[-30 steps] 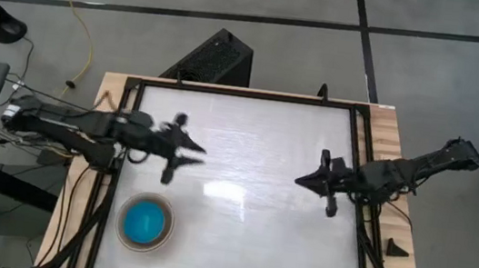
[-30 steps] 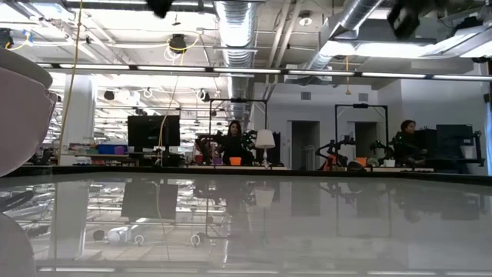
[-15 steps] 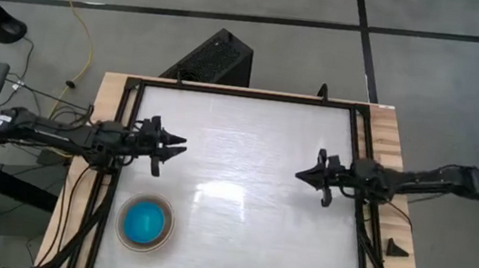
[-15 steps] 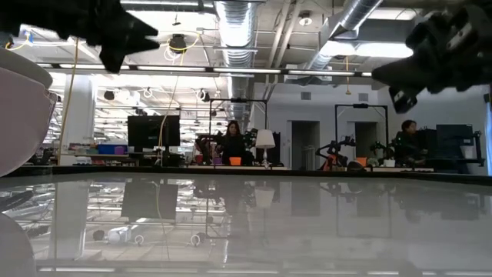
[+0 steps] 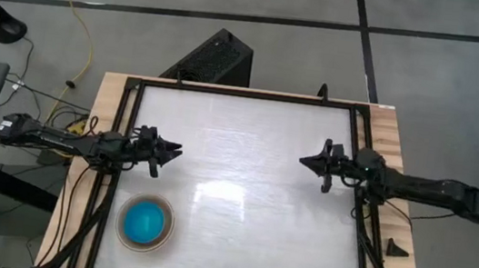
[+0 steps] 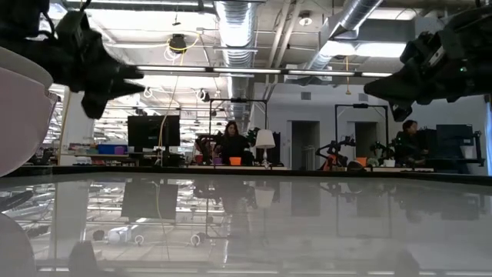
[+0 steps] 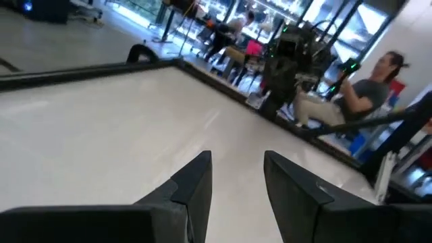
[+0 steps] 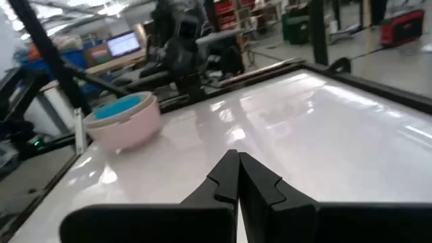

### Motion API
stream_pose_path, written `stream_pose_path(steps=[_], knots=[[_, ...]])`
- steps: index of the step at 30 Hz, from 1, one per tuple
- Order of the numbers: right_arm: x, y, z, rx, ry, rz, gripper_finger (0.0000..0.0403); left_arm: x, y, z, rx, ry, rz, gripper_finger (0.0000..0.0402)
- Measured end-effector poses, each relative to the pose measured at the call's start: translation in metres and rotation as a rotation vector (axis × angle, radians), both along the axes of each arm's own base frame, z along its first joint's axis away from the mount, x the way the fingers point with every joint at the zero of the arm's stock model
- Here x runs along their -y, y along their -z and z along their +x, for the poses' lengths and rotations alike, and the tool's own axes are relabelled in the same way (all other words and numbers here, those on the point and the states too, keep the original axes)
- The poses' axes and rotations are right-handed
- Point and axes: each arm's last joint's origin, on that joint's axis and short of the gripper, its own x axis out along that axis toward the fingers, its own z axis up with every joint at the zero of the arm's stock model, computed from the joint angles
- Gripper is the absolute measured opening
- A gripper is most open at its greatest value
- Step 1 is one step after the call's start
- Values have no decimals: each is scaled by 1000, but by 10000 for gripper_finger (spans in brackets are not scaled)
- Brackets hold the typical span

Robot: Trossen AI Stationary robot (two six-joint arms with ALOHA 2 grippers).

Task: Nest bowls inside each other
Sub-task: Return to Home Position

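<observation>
The bowls (image 5: 146, 223) stand nested in one stack on the table's near left part, blue inside and pale at the rim. In the right wrist view the bowls (image 8: 125, 120) show a pink outer wall, and in the low view a pale bowl wall (image 6: 19, 108) fills the left edge. My left gripper (image 5: 175, 149) hovers open over the table's left side, beyond the stack, pointing level toward the right. In its wrist view, my left gripper (image 7: 236, 177) has nothing between its fingers. My right gripper (image 5: 304, 161) is shut and empty over the right side, seen also as my right gripper (image 8: 237, 165).
A black rail frame (image 5: 136, 85) borders the glossy white table (image 5: 241, 198). A black box (image 5: 217, 58) lies on the floor beyond the far edge. A small black piece (image 5: 395, 249) sits on the wooden strip at the right. People sit in the room behind the table (image 6: 231, 142).
Both arms have come down and drawn back toward their own sides of the table. My left gripper has pulled back toward the left edge and rolled about its own line. My right arm has swung round, its gripper shifting slightly toward the far edge. The bowls have stayed put.
</observation>
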Motion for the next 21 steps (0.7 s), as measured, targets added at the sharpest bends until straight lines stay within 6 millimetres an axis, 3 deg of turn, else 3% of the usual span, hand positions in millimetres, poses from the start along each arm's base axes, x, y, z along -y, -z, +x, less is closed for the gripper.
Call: stream_pose_path(steps=[14,21], knots=[[3,3,-1,-30,25,7,44,1,14,-1,-156,31,27,123],[3,8,-1,-80,25,22,44,1,29,-4,-316,32,36,123]])
